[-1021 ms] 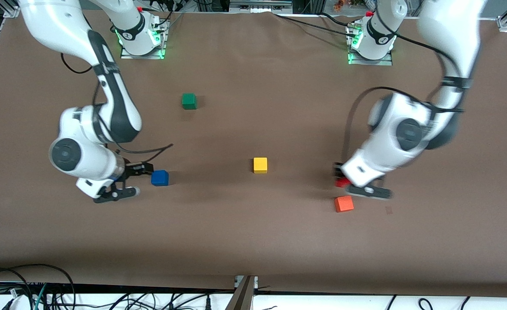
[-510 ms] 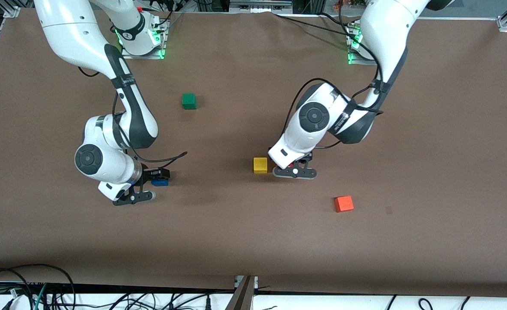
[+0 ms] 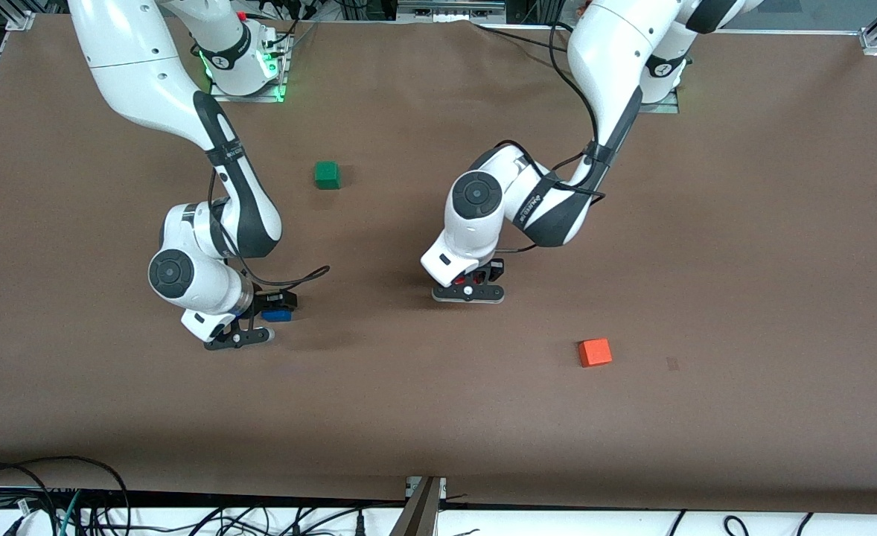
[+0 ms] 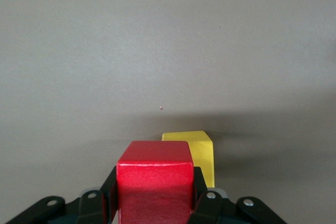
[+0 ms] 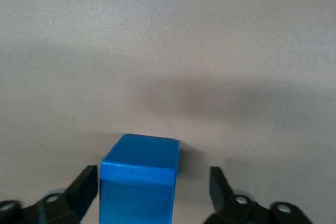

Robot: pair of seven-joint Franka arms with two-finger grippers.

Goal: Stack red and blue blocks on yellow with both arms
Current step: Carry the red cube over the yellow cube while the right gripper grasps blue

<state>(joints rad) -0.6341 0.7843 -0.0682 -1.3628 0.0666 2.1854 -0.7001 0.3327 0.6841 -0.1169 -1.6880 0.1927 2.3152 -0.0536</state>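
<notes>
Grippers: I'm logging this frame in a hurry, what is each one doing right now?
Left gripper: shut on the red block, over the yellow block.
Right gripper: open around the blue block.

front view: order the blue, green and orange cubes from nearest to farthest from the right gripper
1. Blue cube: between the fingers of the right gripper.
2. Green cube: farther from the front camera, toward the bases.
3. Orange cube: toward the left arm's end of the table.

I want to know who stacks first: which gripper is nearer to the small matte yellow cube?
Left. The left gripper, clamping the deep red cube, hovers over the yellow cube; the right gripper straddles the bright blue cube toward the right arm's end.
</notes>
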